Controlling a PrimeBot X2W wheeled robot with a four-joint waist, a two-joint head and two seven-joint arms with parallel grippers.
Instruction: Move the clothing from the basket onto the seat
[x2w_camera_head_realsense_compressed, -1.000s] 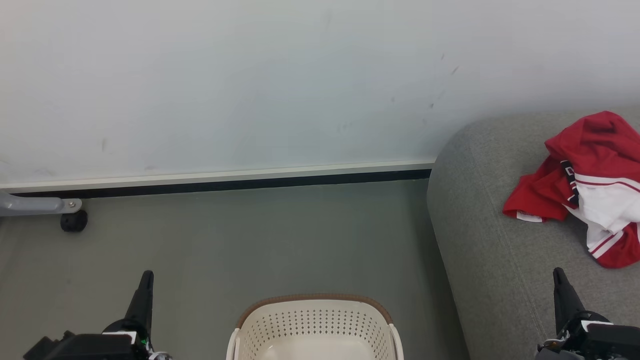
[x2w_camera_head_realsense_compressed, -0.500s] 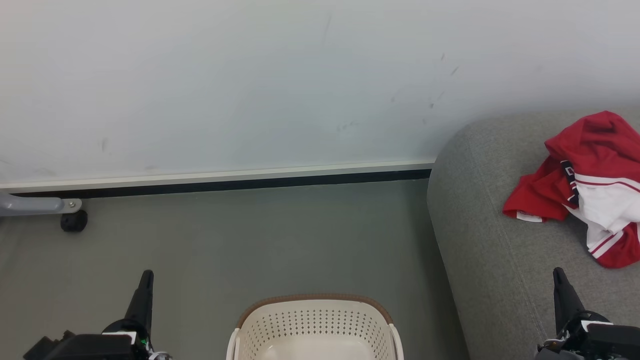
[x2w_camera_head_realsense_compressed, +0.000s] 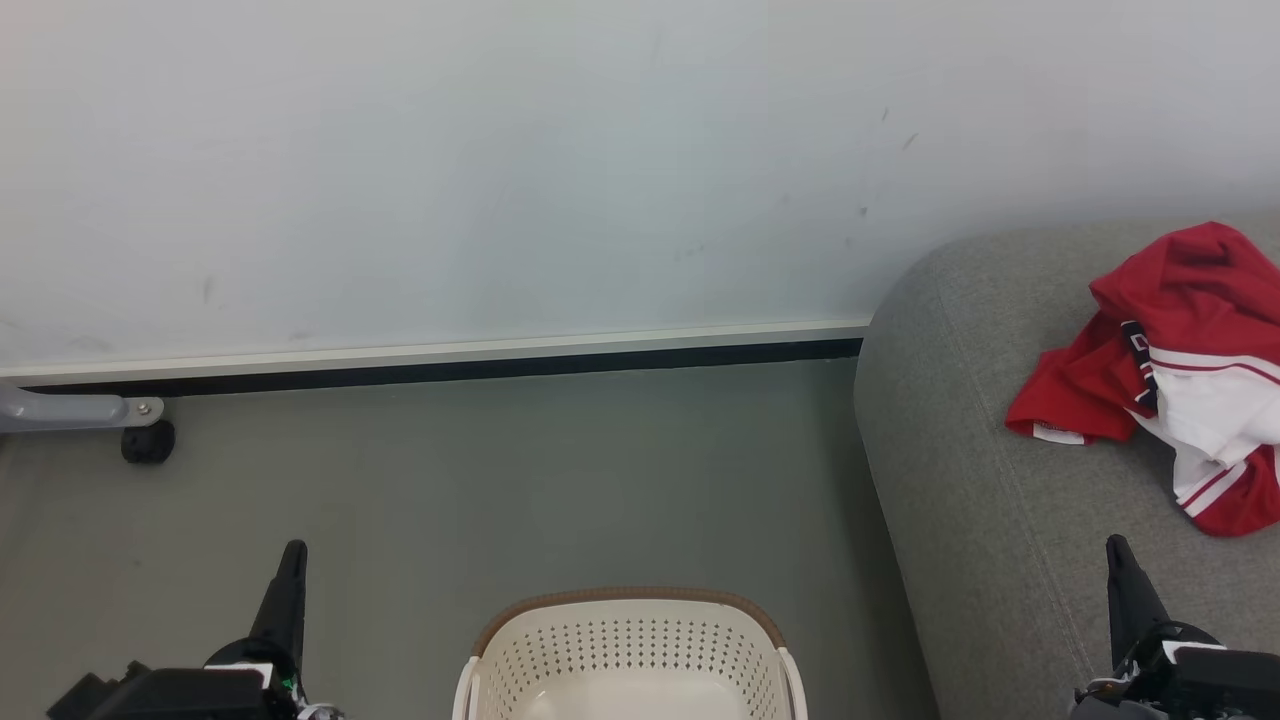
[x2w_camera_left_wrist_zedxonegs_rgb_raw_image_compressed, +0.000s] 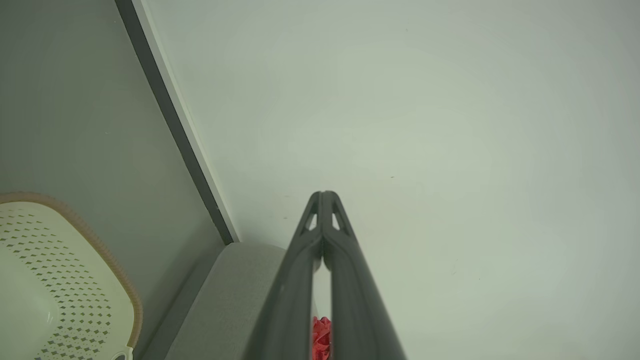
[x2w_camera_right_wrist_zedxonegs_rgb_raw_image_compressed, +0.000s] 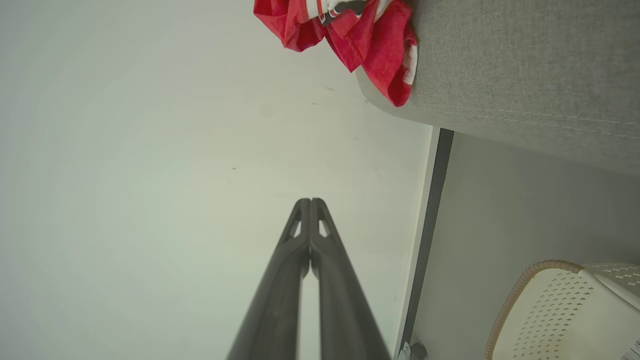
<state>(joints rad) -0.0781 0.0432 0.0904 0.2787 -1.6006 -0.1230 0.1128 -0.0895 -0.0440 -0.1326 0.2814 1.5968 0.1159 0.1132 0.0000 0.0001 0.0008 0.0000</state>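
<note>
Castor, small and black, was seen at the far left of the head view under a grey metal leg, on the grey-green floor at the foot of the pale wall. The left gripper was found at the lower left, over the floor. Its two dark fingers were pressed together to a single point with nothing held between them, and in the left wrist view the tips were seen meeting.

The basket was placed on the floor at the bottom centre, between the two grippers and apart from both. Only its far end was shown, a brown rim above a perforated cream wall.

To its right, the seat was set against the wall, its rounded grey end near the basket. The clothing was laid in a crumpled heap on top of the seat by the right edge, red with a white panel and striped trim, and was partly cut off there.

The right gripper was seen at the lower right, against the seat's surface and apart from the clothing. Its fingers were likewise closed tip to tip with nothing gripped, as shown in the right wrist view.
</note>
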